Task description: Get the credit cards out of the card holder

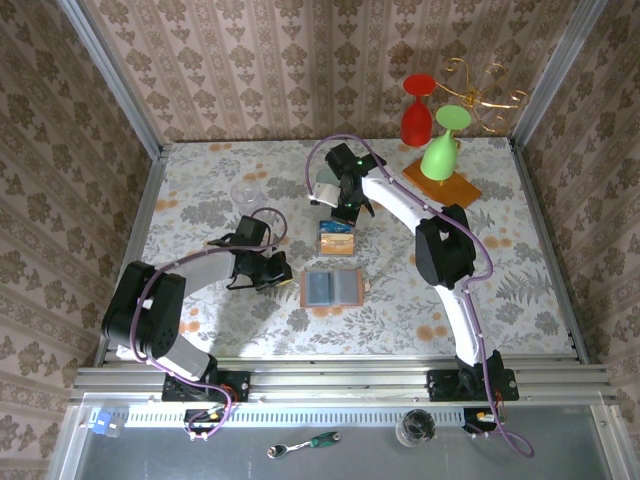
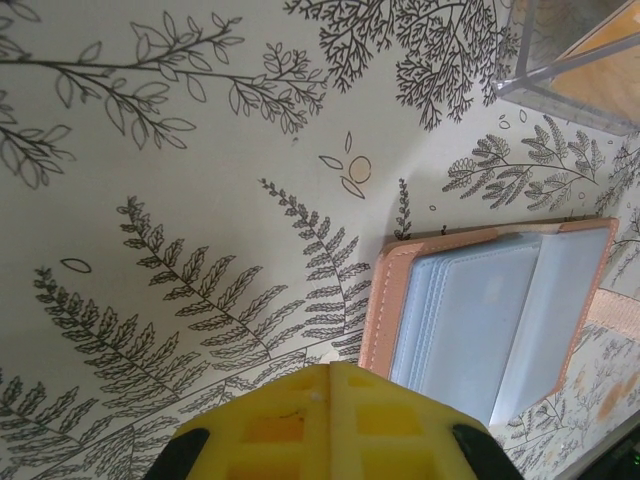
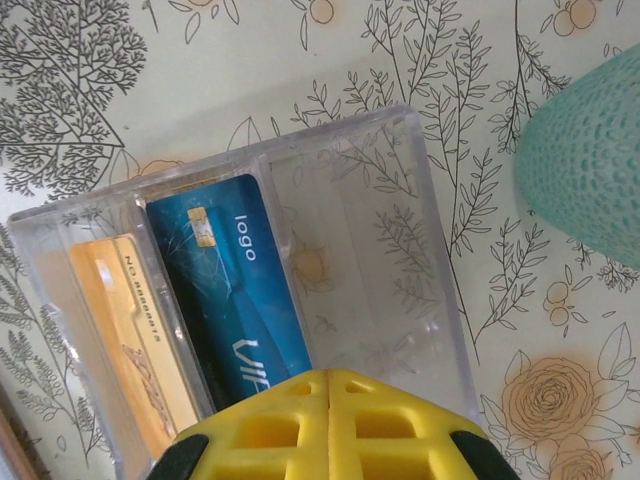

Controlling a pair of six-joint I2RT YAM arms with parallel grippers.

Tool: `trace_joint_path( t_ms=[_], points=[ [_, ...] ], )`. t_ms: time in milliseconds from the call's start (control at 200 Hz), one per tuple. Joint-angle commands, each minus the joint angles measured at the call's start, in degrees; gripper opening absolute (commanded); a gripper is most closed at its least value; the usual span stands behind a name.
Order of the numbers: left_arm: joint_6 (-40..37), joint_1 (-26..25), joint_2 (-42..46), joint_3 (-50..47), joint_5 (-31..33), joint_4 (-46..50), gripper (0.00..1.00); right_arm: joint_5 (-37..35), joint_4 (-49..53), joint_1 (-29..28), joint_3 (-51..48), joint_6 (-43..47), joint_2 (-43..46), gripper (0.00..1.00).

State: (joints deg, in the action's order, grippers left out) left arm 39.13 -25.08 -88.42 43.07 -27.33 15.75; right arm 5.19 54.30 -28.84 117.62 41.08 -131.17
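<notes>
Teal-blue and orange-gold credit cards (image 3: 235, 290) lie side by side in a clear tray (image 3: 385, 250) just beyond the open card holder (image 1: 332, 288), long edges running toward the right gripper (image 3: 330, 378). It hovers nearest, clenched empty. The left gripper (image 2: 330, 370), also clenched empty, sits left of the holder.

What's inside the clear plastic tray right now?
The clear tray holds a blue card and an orange card side by side; the rest looks empty. The right fingers cover the cards' near ends.
</notes>
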Motion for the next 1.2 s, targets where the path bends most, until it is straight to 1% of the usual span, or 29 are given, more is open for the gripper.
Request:
trace_joint_path(
  t_ms=[0, 185, 380, 460, 610, 735, 870, 945, 955, 970, 1030, 1050, 1195],
  points=[
    [-0.5, 0.0, -0.6, 1.1, -1.3, -0.7, 0.05, -1.7, -2.7, 0.2, -1.2, -1.4, 2.2, 0.03],
    [-0.1, -0.1, 0.2, 0.4, -1.4, -1.0, 0.06, -0.7, -2.6, 0.1, -2.7, -1.7, 2.5, 0.03],
    [-0.1, -0.1, 0.7, 0.3, -1.6, -0.7, 0.06, -1.4, -4.6, 0.2, -3.4, -3.5, 5.6, 0.03],
    [0.0, -0.3, 0.8, 0.3, -1.7, -0.9, 0.06, -2.0, -6.2, 0.2, -4.3, -5.1, 7.7, 0.05],
    [0.1, -0.5, 0.7, 0.0, -1.9, -1.9, 0.06, -2.4, -10.4, 0.2, -9.8, -10.2, 12.7, 0.06],
    [0.4, -0.7, 0.3, -0.7, -2.4, -3.6, 0.05, -2.3, -14.8, 0.1, -16.8, -17.3, 17.7, 0.07],
    [0.8, -0.7, 0.0, -1.7, -2.8, -5.5, 0.05, -0.2, -18.5, -0.2, -24.4, -26.7, 23.2, 0.08],
    [1.6, -0.7, 0.3, -2.6, -2.9, -6.7, 0.05, 0.3, -21.2, -0.6, -28.6, -34.2, 26.6, 0.09],
    [1.7, -1.9, 0.2, -2.7, -2.9, -6.9, 0.05, 0.6, -21.4, -0.7, -29.1, -35.3, 27.0, 0.09],
    [1.7, -2.4, 0.3, -2.9, -2.9, -7.1, 0.05, 0.9, -21.9, -0.7, -29.9, -36.8, 27.5, 0.1],
    [2.1, -3.1, 0.4, -3.4, -2.8, -7.7, 0.05, 2.7, -23.2, -1.0, -33.3, -42.6, 29.9, 0.1],
    [2.2, -3.3, 0.5, -3.5, -2.7, -7.8, 0.05, 3.1, -25.3, -1.2, -34.5, -44.7, 30.6, 0.1],
    [3.0, -4.8, 1.1, -4.4, -2.1, -8.1, 0.05, 6.6, -31.0, -3.0, -43.1, -58.0, 35.1, 0.1]
  ],
)
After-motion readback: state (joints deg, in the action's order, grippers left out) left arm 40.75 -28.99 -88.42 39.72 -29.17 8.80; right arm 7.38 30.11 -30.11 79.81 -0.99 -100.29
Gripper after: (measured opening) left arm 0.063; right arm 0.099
